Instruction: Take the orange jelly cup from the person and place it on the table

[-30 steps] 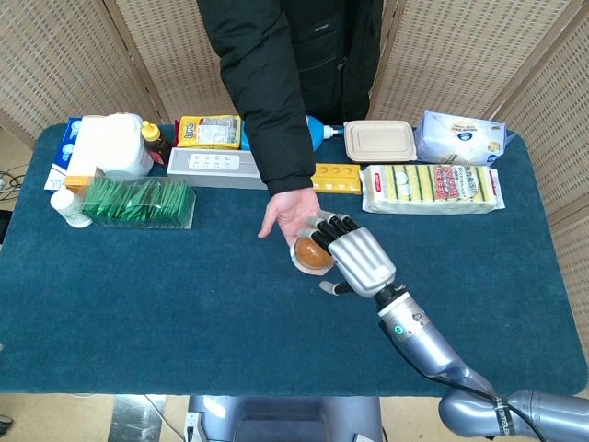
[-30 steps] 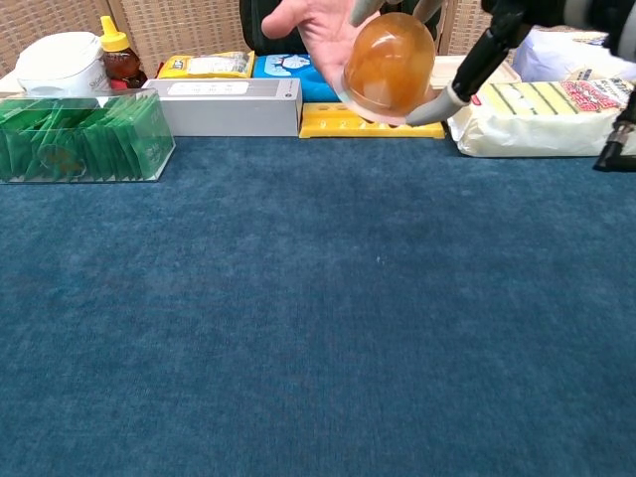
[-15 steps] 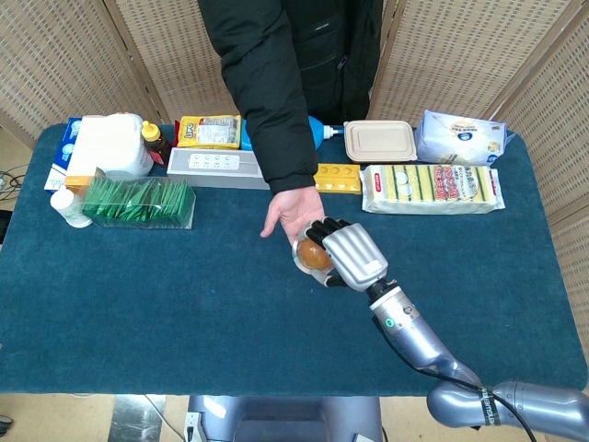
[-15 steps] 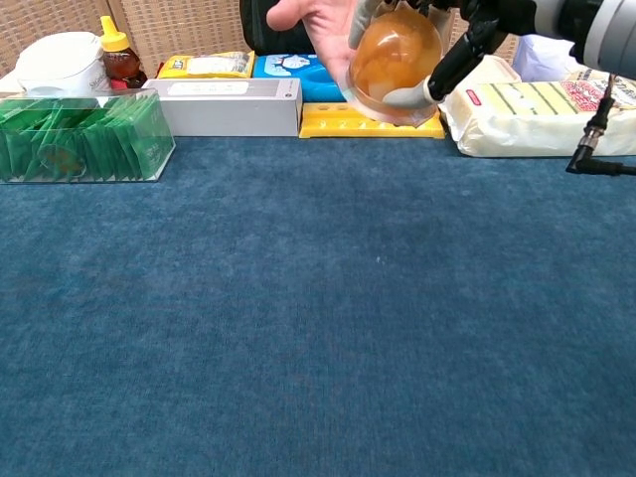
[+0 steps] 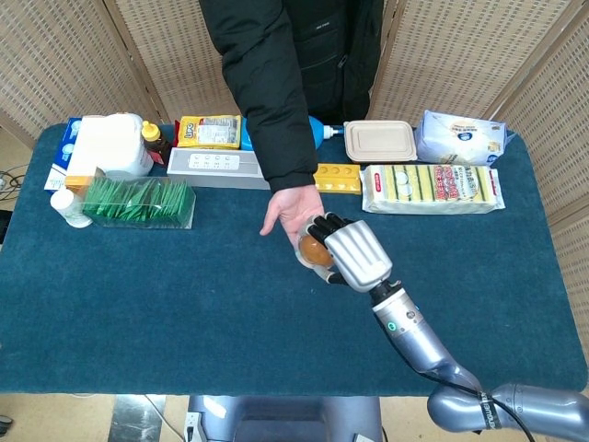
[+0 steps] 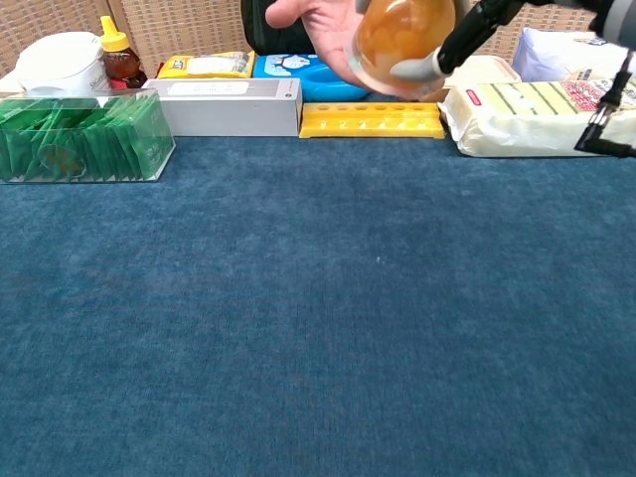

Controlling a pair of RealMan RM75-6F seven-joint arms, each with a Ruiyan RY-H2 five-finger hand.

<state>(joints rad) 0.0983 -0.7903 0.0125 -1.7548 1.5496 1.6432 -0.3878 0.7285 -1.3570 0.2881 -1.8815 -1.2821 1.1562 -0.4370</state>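
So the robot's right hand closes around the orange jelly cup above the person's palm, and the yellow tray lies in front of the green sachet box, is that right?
Not quite. The right hand does close around the orange jelly cup over the person's palm, but the yellow tray is not by the green sachet box. The chest view shows it between the white rectangular device and the sponge pack.

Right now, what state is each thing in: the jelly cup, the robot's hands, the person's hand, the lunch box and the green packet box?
orange jelly cup: off the table, gripped by right hand, against person's palm
right hand: fingers closed around the cup
person's hand: open, palm under the cup
left hand: not in view
beige lunch box: lid closed
clear box of green packets: full
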